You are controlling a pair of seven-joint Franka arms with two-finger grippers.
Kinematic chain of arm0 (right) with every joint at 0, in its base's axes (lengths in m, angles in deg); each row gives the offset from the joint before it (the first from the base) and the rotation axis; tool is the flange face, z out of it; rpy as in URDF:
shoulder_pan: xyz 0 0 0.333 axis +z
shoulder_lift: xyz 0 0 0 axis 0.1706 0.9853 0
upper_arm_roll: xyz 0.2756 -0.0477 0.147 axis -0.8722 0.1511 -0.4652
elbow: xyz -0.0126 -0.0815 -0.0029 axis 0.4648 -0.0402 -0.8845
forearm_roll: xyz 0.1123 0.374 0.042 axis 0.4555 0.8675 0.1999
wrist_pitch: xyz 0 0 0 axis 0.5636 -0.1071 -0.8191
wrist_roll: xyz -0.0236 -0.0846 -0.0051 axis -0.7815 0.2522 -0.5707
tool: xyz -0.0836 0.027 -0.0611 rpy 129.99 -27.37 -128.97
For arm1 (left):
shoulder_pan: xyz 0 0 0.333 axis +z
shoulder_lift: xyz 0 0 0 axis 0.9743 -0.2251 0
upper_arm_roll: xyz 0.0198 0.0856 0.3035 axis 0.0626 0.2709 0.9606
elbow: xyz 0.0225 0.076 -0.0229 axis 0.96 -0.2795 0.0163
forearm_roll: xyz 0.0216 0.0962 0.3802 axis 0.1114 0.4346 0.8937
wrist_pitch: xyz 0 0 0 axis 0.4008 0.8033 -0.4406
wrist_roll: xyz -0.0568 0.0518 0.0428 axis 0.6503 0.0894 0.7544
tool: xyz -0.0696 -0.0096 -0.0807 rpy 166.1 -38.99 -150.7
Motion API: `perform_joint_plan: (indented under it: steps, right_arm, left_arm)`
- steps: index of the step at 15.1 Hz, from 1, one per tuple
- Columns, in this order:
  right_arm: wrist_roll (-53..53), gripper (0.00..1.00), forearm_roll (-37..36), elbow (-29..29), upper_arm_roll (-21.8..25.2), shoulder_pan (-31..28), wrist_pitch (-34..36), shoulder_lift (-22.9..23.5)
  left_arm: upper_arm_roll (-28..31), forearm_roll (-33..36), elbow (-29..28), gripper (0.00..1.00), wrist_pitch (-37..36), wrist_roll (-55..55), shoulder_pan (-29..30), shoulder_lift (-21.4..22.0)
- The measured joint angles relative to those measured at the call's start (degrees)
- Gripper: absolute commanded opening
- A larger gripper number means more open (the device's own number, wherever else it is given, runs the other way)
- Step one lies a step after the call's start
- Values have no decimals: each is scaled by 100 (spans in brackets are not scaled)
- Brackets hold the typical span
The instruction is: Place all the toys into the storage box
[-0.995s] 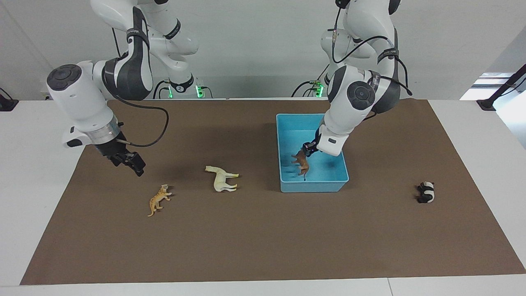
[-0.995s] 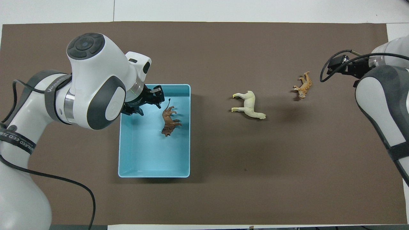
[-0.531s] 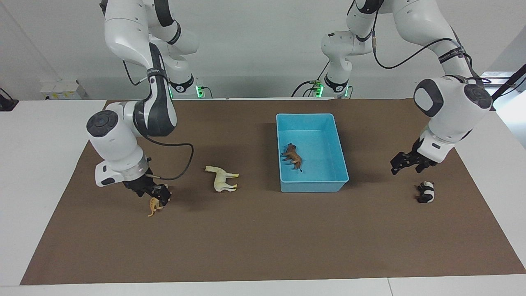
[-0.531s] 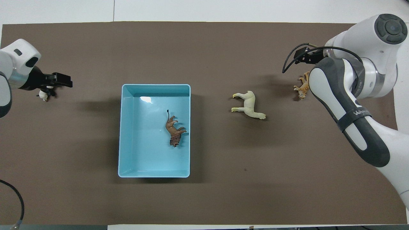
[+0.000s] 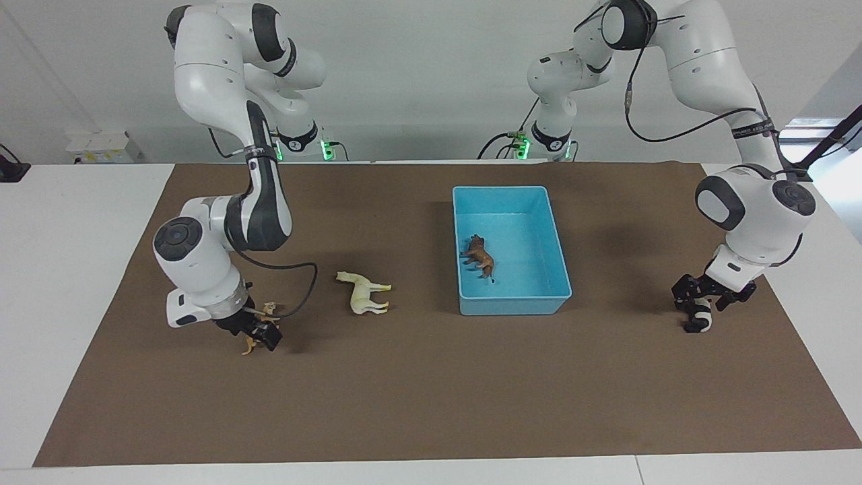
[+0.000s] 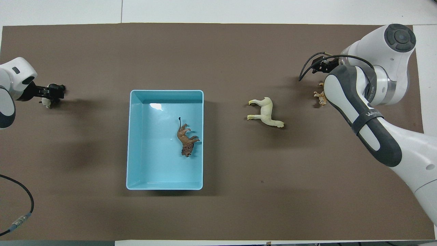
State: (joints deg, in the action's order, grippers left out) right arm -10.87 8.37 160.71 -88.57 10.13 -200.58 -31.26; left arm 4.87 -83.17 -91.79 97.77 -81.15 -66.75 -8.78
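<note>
At the right arm's end of the brown mat, the right gripper [image 5: 259, 331] has dropped from hovering to sit low over the small orange plastic tiger figurine [image 5: 254, 335], fingers spread wide, nothing held yet. Beside it, toward the box, the cream-white plastic horse figurine [image 5: 364, 294] lies untouched on its side. Next comes the rectangular light-blue plastic storage box [image 5: 514, 306], with the brown lion-like figurine [image 5: 479, 256] now lying loose inside, released a moment ago. At the left arm's end, the left gripper [image 5: 704, 301] has swung away from the box and come down around the black-and-white panda figurine [image 5: 700, 318], fingers fully apart, not gripping. One toy is stored; two pickups look imminent.
</note>
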Motion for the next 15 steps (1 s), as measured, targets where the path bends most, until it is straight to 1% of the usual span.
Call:
perform_joint_plan:
  steps: [3,6,7,8,9,10,11,12,13,15]
  right_arm:
    - [231,100,-2,58,0,2,132,-6]
    - [262,100,-2,316,0,2,75,-50]
    - [262,100,-2,422,0,2,12,-69]
    - [262,100,-2,516,0,2,-28,-89]
    - [263,93,-2,598,1,0,-60,-114]
    - [264,64,-2,674,3,-7,-91,-139]
    - [265,27,-2,736,5,-24,-110,-161]
    - [265,0,-2,787,5,-43,-119,-183]
    - [265,0,-2,822,5,-62,-129,-200]
    - [265,0,-2,838,5,-75,-153,-244]
  left_arm:
    - [2,11,-15,100,290,0,3,-120]
    - [3,14,-78,100,396,0,3,-156]
    - [1,15,-147,98,421,0,3,-157]
    - [-2,17,-209,81,439,0,0,-157]
    - [-4,20,-248,56,446,0,-5,-158]
    - [-7,22,-269,37,446,0,-11,-157]
    - [-5,24,-278,25,446,2,-17,-157]
    - [24,24,-280,11,441,23,-38,-157]
    - [109,23,-274,0,427,86,-108,-150]
    - [349,25,-219,0,306,514,-382,-139]
